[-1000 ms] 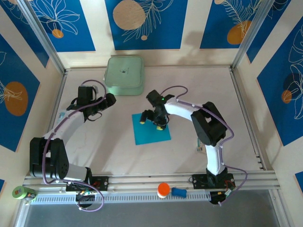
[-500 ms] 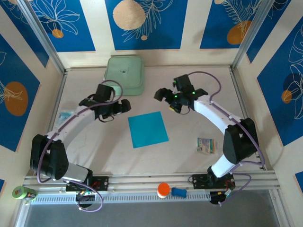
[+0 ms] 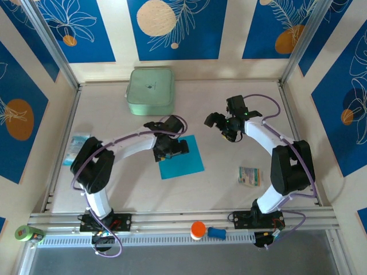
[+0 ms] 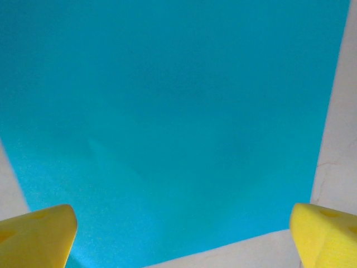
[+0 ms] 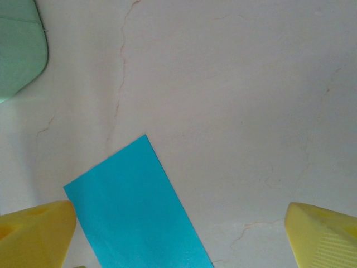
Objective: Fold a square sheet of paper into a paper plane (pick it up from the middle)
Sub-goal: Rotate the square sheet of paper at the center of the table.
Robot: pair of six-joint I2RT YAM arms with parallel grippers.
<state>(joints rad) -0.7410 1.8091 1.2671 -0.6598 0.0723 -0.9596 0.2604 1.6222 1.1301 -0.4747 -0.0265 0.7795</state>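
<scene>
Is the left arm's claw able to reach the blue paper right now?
Probably yes. The left claw hangs open right over the square sheet of paper, which lies flat on the table with nothing on top. The right claw is off to the side.

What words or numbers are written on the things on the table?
None can be read.
On the pale green box: a tiny dark mark on the lid, too small to read.
On the printed packet: print too blurred to read.
On the blue sheet of paper: no writing.
</scene>
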